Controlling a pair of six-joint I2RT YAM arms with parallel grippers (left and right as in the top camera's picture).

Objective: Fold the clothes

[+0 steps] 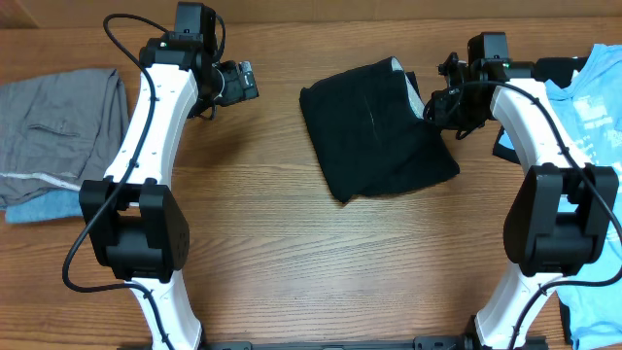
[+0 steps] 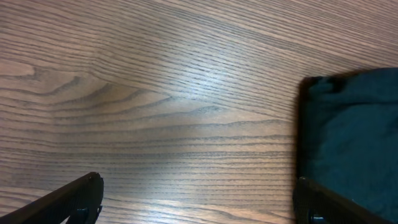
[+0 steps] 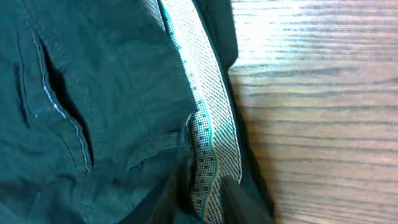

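We found the black shorts (image 1: 374, 131) lying in a rough folded bundle on the wooden table (image 1: 292, 243), a little right of the middle and towards the far edge. Their pale grey waistband (image 3: 208, 124) showed at the bundle's right side, turned outward.

The right gripper (image 1: 429, 105) sat at that right edge, just above the shorts. In the right wrist view its fingers (image 3: 241, 200) stood close together, one on each side of the waistband, with the dotted grey lining and a thin teal stripe running up between them. A stitched pocket opening lay to the left of the waistband in the same view. Whether the claw was already clamped on the cloth or only nearly together, we could not tell.

The left gripper (image 1: 244, 81) hung over bare wood, left of the shorts and apart from them. Its claw stood wide apart and held nothing; from the left wrist we saw one fingertip at each lower corner, with the shorts' dark edge near the right one.

A grey garment (image 1: 58, 117) lay at the table's left edge on top of a blue piece (image 1: 44, 207). A light blue T-shirt (image 1: 598, 107) with white print lay at the right edge, partly under the right arm.
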